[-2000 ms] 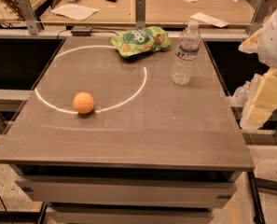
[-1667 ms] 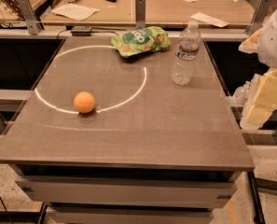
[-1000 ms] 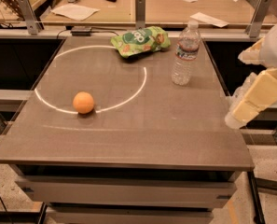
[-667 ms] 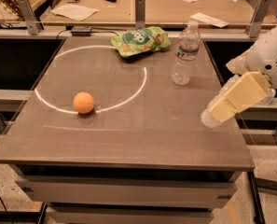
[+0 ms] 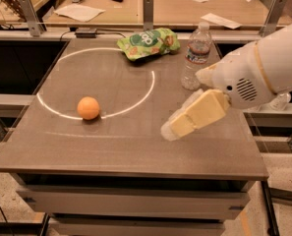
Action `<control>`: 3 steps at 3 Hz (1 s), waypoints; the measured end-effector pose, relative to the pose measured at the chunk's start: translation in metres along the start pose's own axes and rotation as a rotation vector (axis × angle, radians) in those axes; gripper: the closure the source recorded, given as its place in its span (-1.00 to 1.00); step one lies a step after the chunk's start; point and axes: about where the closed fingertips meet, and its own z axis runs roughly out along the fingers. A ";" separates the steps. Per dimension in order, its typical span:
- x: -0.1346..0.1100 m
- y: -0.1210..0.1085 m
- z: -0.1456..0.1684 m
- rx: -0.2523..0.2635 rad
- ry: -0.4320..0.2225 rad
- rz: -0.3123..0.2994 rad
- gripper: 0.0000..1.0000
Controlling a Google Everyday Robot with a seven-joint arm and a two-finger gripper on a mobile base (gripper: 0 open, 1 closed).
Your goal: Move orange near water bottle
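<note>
Grey table [image 5: 126, 149] seen from its near edge, taken as a clock face with 12 o'clock at the far side; a thin white circle [image 5: 151, 85] is marked on the left and centre of the top. The orange [image 5: 88, 107] rests on the table at about 8 o'clock, at the near-left stretch of the circle line, with nothing touching it. The water bottle [image 5: 195, 58] stands upright at about 1 o'clock, just outside the circle, white cap on, well apart from the orange and lying toward 2 o'clock from it. A green snack bag [image 5: 148, 43] lies flat at 12 o'clock, just left of the bottle and apart from it. The white arm [image 5: 263, 63] enters from 3 o'clock; its cream gripper [image 5: 171, 130] hangs above the table at about 4 o'clock, pointing toward 8 o'clock, near the bottle on its 6 o'clock side and clear of it; it holds nothing visible, and it is wide open. Between gripper and orange lies bare tabletop. Beyond 12 o'clock runs a wooden desk [image 5: 175, 11] bearing sheets of paper [image 5: 79, 12].
</note>
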 end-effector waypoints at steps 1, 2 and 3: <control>-0.011 0.018 0.034 0.008 0.009 -0.049 -1.00; -0.012 0.025 0.060 0.048 0.055 -0.044 -1.00; -0.011 0.024 0.060 0.056 0.059 -0.015 -1.00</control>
